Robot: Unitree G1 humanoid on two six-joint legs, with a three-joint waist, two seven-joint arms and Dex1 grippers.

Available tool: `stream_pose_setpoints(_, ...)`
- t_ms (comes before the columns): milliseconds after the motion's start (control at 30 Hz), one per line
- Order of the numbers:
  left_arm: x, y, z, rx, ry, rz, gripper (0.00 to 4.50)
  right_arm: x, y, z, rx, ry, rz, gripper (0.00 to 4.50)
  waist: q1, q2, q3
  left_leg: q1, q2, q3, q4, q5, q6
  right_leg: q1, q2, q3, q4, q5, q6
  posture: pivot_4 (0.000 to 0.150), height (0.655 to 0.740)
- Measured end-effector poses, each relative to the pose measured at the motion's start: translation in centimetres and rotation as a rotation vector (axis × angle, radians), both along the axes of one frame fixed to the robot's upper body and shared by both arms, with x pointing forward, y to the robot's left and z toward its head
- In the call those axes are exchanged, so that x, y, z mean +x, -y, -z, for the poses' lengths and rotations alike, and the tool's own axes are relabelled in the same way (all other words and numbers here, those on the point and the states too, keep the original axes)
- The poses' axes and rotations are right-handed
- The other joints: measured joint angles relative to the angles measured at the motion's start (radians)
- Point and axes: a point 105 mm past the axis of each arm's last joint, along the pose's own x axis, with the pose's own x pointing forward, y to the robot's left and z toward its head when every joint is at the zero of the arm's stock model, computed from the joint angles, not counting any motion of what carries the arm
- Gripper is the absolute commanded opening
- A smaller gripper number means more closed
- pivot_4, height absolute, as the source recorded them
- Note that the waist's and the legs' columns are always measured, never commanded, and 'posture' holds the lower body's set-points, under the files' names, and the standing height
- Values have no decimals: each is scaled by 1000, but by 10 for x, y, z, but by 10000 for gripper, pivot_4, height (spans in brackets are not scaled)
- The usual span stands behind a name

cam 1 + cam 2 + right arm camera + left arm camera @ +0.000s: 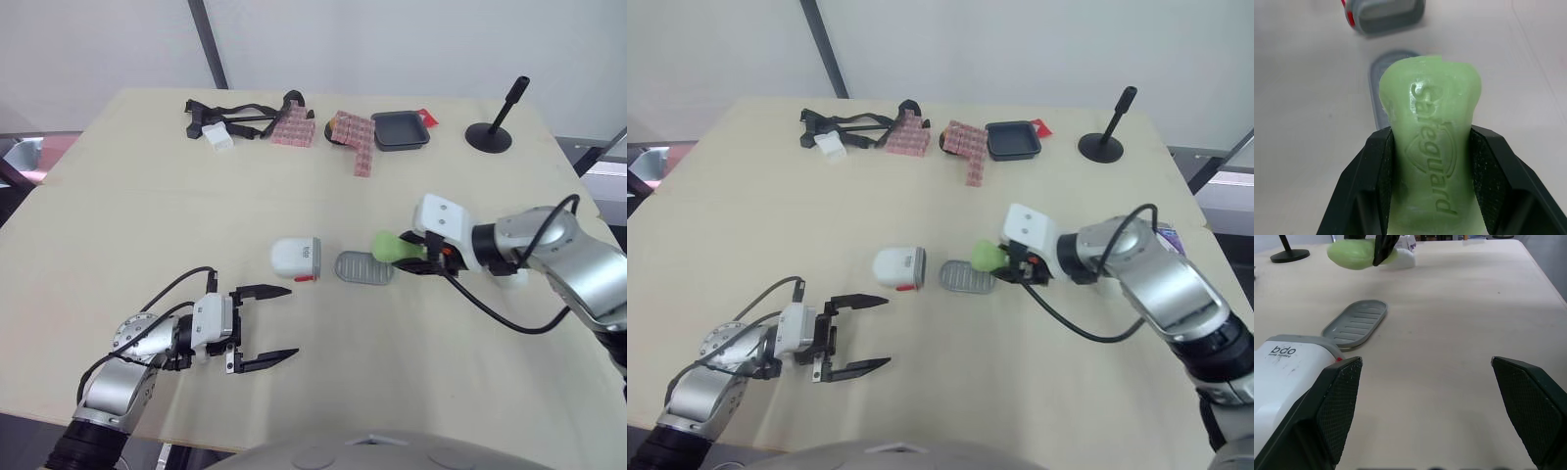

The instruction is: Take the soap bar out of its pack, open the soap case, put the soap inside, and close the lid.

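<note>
Head view, soap: My right pincer is clenched on the smooth green soap bar, low over the pale wooden table.
Head view, which way: The soap bar sticks out of the pincer toward my left. Just beside its tip lies the grey oval ribbed tray. The rounded white soap case with the grey end and red catch is just past the tray, on the same line.
Head view, other arm: My left pincer is spread wide and holds nothing. It sits near the soap case, on the side nearer to me.
Left wrist view, case: The white soap case is right by one black finger. The tray and the soap bar lie farther off.
Right wrist view, long way: The soap bar points straight ahead along my two fingers. The tray is right past its tip, and the grey end of the case faces me beyond that.
My guess, next move: The right arm has the soap, so it should go forward, long way first. The left arm is nearer the case and could hold it.
</note>
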Motion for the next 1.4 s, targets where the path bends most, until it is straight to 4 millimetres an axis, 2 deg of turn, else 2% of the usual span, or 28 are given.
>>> stream_pose_setpoints(67, 3, -1, -1, -10, -5, -26, 45000, 0, -18, -2, 17, 4, -53, 17150, -3, 0, 0, 0, 1, 0, 0, 0, -1, -1, 1, 0, 1, 0, 0, 1500, 7400)
stream_pose_setpoints(167, 6, -1, 0, -20, -19, -61, 45000, 4, -38, 12, 8, -25, -101, 17150, -3, 0, 0, 0, 1, 0, 0, 1, -2, -1, 1, 0, 1, 0, 0, 1500, 7400)
stream_pose_setpoints(367, 6, -3, 2, -24, -39, -93, 45000, 12, -50, 30, -57, -46, -124, 17150, -1, 0, 0, -1, 1, 0, 0, 4, -7, -2, 1, 0, 1, 0, 0, 1500, 7400)
stream_pose_setpoints(667, 6, -1, -3, -31, -24, -104, 45000, 15, -50, 44, -90, -91, -133, 17150, 2, 0, 0, -1, 1, 0, 1, 4, -8, -2, 1, 0, 2, 0, 0, 1500, 7400)
stream_pose_setpoints(867, 7, -1, -2, -31, -33, -113, 45000, 20, -43, 47, -133, -75, -130, 17150, 1, 0, 0, -1, 1, 0, 0, 4, -10, -2, 2, 0, 2, 0, 0, 1500, 7400)
stream_pose_setpoints(1300, 7, -1, -3, -32, -30, -114, 45000, 18, -47, 48, -132, -82, -149, 17150, 2, 0, 0, -1, 2, 0, 1, 4, -10, -2, 3, 0, 2, 0, 0, 1500, 7400)
stream_pose_setpoints(1367, 6, 0, -4, -36, -27, -113, 45000, 18, -46, 49, -134, -99, -143, 27713, 2, 0, 0, -1, 2, 0, 0, 4, -10, -2, 3, 0, 2, 0, 0, 1500, 7400)
stream_pose_setpoints(1400, 5, 1, -5, -39, -23, -112, 45000, 17, -45, 50, -135, -110, -139, 30618, 2, 0, 0, -1, 2, 0, 1, 4, -10, -2, 3, 0, 2, 0, 0, 1500, 7400)
